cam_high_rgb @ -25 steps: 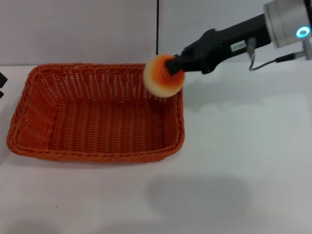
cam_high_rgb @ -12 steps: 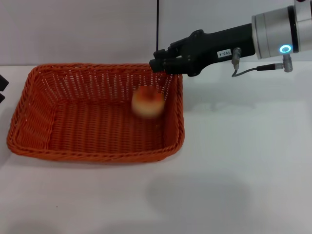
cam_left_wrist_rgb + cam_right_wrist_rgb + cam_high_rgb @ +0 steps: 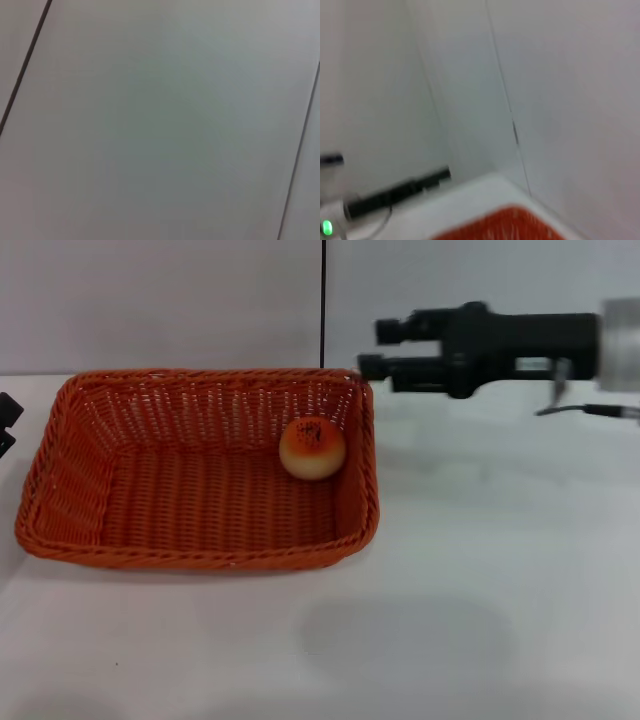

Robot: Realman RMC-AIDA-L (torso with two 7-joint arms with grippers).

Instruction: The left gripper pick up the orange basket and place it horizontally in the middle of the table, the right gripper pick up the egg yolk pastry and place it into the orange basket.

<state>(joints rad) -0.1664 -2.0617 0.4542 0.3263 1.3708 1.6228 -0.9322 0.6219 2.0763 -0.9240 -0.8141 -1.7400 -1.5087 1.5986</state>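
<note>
On the bench, basket as landmark: the orange basket (image 3: 198, 470) lies lengthwise across the white bench (image 3: 480, 570), its long sides running left to right in the head view.
Pastry: the egg yolk pastry (image 3: 312, 448) sits inside the basket on the woven floor, toward the right end and near the far wall, browned top up, dark specks showing.
Right gripper: the right gripper (image 3: 380, 347) hangs in the air just beyond the basket's far right corner, above rim level and apart from the pastry.
Right fingers: the two black fingers (image 3: 392, 330) point toward the basket, spread with a clear gap between them and nothing in it.
Right arm: black forearm and pale sleeve run off to the right of the basket; a thin cable loops beneath it.
Left gripper: only a black edge of the left gripper (image 3: 6, 420) shows just off the basket's left end; whether its fingers are spread or closed I cannot tell.
Around the basket: a pale wall behind it with a dark vertical seam (image 3: 323, 302) rising behind the far rim.
In the way: nothing stands between the right gripper and the basket's open top.
Left wrist view: plain pale panels with thin dark seams.
Right wrist view: an orange strip of the basket (image 3: 510, 225) at the bench edge, wall behind, a dark arm with a green light (image 3: 327, 227) farther off.
</note>
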